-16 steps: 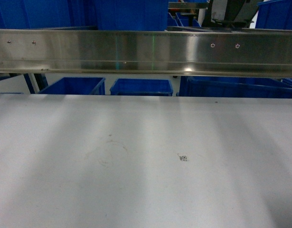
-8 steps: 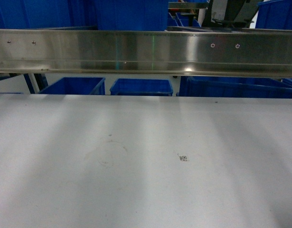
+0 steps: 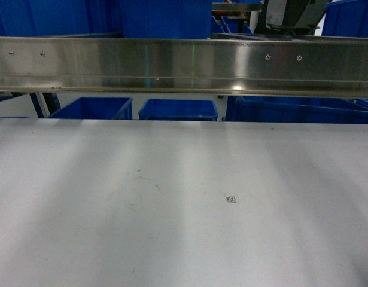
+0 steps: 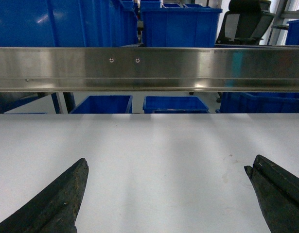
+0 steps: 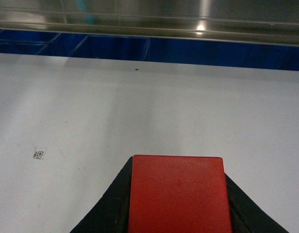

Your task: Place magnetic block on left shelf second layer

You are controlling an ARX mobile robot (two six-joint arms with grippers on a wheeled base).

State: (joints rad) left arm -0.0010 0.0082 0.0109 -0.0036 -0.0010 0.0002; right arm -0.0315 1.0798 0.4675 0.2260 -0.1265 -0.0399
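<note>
The magnetic block is a plain red cube that fills the bottom of the right wrist view. My right gripper is shut on it, with a black finger pressed against each side, well above the white table. My left gripper stands open over the same table, its two dark fingertips far apart with nothing between them. Neither gripper shows in the head view. The left shelf second layer is out of view.
A long stainless-steel beam runs across above the far edge of the white table. Behind it stand several blue bins and a black office chair. A small printed marker lies on the table.
</note>
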